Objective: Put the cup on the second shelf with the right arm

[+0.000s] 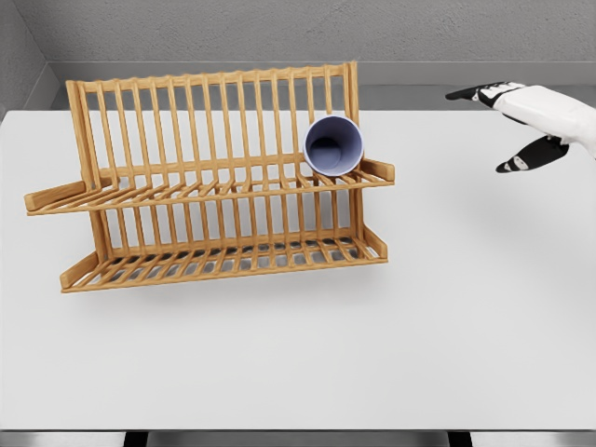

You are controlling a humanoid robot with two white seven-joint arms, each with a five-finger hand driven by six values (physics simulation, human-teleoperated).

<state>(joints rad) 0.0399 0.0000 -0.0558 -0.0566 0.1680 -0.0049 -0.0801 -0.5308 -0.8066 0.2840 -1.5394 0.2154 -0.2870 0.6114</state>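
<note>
A pale lavender cup (333, 146) lies on its side on the upper shelf of a wooden dish rack (209, 186), near the shelf's right end, its mouth facing me. My right hand (510, 126) hovers at the far right, well clear of the rack and above the table. Its fingers are spread and hold nothing. The left arm does not show.
The rack stands on a white table (372, 354), left of centre, with a lower shelf (223, 261) under the upper one. A grey wall runs behind the table. The table's front edge lies near the bottom of the picture.
</note>
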